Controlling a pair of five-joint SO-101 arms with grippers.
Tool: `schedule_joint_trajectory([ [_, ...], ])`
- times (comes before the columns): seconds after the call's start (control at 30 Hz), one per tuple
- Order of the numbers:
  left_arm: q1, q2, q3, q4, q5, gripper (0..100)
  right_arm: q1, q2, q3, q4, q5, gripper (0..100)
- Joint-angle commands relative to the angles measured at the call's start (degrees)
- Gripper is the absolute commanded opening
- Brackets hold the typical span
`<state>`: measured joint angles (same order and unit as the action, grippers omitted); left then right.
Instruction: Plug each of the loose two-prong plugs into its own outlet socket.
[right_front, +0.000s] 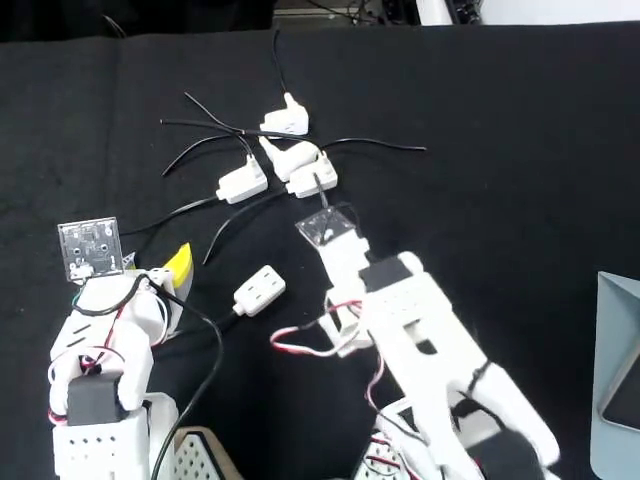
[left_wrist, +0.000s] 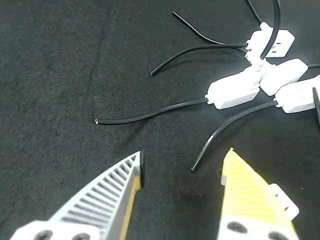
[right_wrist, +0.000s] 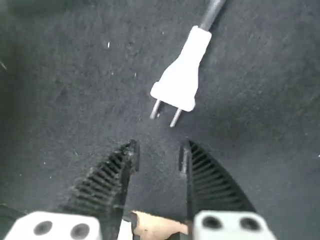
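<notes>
White plug/socket pcs (right_front: 287, 118) (right_front: 243, 181) (right_front: 291, 157) (right_front: 315, 179) (right_front: 260, 290): 6 total.

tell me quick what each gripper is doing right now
Left gripper: open, holding nothing.
Right gripper: open, holding nothing, a plug just ahead of it.

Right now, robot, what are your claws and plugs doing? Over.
Left gripper open, empty. Right gripper open, tips just short of loose white two-prong plug. White outlet socket near left gripper, nothing plugged in. Black cords crowd the other plugs.
</notes>
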<state>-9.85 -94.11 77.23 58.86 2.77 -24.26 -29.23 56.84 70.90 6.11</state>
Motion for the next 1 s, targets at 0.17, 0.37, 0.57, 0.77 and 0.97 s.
schedule_joint_trajectory([
  [0.17,-0.3,-0.4,-0.5,-1.1,0.0,26,1.0,6.0,-10.6,0.0,-5.8,13.8],
  [0.37,-0.3,-0.4,-0.5,-1.1,0.0,26,2.2,12.1,-11.9,-5.9,-10.7,13.5],
  [0.57,-0.2,-0.4,-0.5,-1.1,0.0,26,7.5,16.6,-12.1,-9.2,-10.3,13.4],
  [0.77,-0.2,-0.4,-0.5,-1.1,0.0,26,7.7,16.0,-12.1,-9.4,-10.6,13.4],
  [0.97,-0.2,-0.4,-0.5,-1.1,0.0,26,6.3,19.3,-11.9,-12.0,-10.8,13.4],
])
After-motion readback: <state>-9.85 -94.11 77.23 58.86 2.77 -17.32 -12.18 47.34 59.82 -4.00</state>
